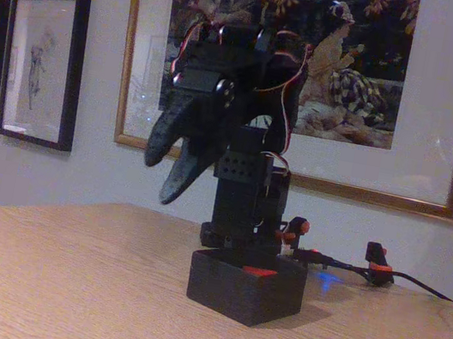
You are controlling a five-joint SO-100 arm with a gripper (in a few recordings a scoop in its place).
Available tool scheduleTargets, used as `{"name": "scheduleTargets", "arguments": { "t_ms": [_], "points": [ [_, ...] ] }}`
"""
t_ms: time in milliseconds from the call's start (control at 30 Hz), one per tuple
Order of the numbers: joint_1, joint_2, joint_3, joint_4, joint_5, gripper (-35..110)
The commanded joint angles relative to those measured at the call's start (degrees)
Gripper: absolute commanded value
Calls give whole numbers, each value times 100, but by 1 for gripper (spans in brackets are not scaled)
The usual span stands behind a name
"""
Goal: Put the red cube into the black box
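The black box (244, 292) sits on the wooden table (60, 281) right in front of the black arm's base. A patch of the red cube (259, 272) shows just above the box's rim, lying inside it. My gripper (168, 168) hangs high above the table, up and to the left of the box, pointing down. Its two dark fingers are spread apart with nothing between them.
Framed pictures hang on the wall behind. Black clamps with orange-red parts and a black cable lie on the table to the right of the arm's base (240, 215). A small blue light glows behind the box.
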Motion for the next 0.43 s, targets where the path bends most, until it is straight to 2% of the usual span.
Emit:
{"name": "scheduleTargets", "arguments": {
  "t_ms": [0, 400],
  "points": [
    [18, 281, 202, -141, 70, 22],
    [-176, 1107, 958, -396, 237, 21]
  ]
}}
